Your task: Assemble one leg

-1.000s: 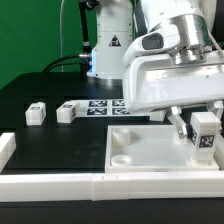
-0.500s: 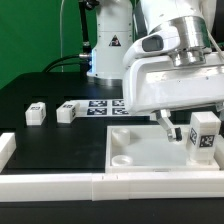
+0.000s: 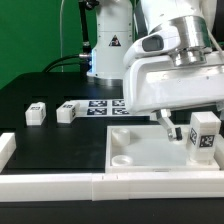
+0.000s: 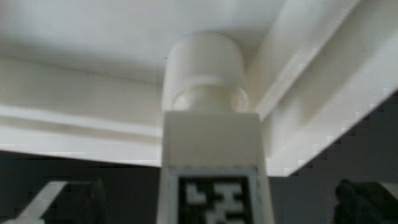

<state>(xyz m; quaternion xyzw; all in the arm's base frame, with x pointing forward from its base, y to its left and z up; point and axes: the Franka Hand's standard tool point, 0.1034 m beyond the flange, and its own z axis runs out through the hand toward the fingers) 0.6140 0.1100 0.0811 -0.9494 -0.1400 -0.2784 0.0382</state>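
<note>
One leg (image 3: 205, 135), a small white post with a black-and-white tag, stands upright on the right part of the large white panel (image 3: 140, 150). My gripper (image 3: 192, 127) straddles it with the jaws spread. One finger (image 3: 165, 126) is clear of the leg on the exterior view's left; the other is hidden behind the leg. In the wrist view the leg (image 4: 214, 150) sits midway in my gripper (image 4: 214, 205), with dark fingertips (image 4: 54, 205) far out to each side and gaps between them and the leg. The leg's round end sits in the panel's corner socket.
Two more legs (image 3: 36, 113) (image 3: 67, 112) lie on the black table at the exterior view's left. The marker board (image 3: 105, 105) lies behind them. A white rail (image 3: 60, 185) runs along the front edge, with a white block (image 3: 5, 150) at far left.
The fingers have opened off the leg; the visible finger moved toward the exterior view's left. The leg stays standing on the panel. Nothing changed in the last half second.
</note>
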